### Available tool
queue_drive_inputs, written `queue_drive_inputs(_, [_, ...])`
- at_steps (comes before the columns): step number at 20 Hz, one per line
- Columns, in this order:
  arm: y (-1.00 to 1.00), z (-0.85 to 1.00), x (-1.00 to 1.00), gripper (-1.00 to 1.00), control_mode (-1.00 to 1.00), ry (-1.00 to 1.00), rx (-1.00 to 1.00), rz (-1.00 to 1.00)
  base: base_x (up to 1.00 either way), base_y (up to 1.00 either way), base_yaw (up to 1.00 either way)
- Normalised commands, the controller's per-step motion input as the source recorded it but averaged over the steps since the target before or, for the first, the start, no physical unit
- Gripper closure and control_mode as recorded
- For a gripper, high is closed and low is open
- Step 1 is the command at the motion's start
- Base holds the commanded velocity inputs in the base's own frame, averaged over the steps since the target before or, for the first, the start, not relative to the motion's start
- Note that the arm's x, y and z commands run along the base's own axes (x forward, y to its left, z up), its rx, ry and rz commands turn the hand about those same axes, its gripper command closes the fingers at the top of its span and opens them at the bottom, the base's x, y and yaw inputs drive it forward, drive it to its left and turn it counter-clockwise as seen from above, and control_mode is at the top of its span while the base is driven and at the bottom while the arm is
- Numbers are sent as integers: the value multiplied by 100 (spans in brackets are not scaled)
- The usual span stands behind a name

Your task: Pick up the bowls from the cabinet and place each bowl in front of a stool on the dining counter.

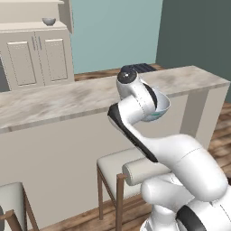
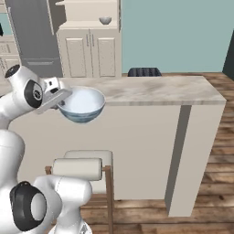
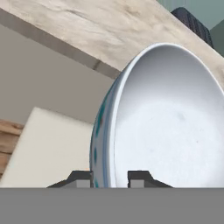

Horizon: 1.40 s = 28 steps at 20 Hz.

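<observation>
Bowl (image 2: 82, 105), white with a blue pattern, hangs in the gripper (image 3: 109, 178), the jaws pinched on its rim, one fingertip inside the wall and one outside. It sits in the air just off the near edge of the surface (image 2: 151, 89), above a stool (image 2: 93, 160), not yet set down. It looks rigid, glazed, likely slick and breakable; a rim pinch leaves it free to swing, so a slow, level lowering seems wise.

The hand view shows the grip itself and the pale inside. The right base view shows the bowl upright against the surface's edge. The left base view half hides it behind the arm, yet shows the grey bowl (image 1: 48, 21) on the cabinet (image 1: 36, 54) shelf.
</observation>
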Motion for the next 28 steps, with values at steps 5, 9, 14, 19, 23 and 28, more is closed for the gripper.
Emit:
queue_drive_inputs(5, [34,26,45,100,-100,1,-5,1,0,0,0])
queue_drive_inputs(9, [8,27,34,100,-100,1,-18,0,0,0,0])
queue_drive_inputs(14, [-1,2,67,100,-100,3,-14,7,0,0,0])
queue_drive_inputs(19, [-1,0,63,100,-100,1,-2,14,0,0,0])
queue_drive_inputs(23, [16,0,60,100,-100,1,4,2,0,0,0])
queue_drive_inputs(28, [19,0,41,100,-100,0,2,0,0,0,0])
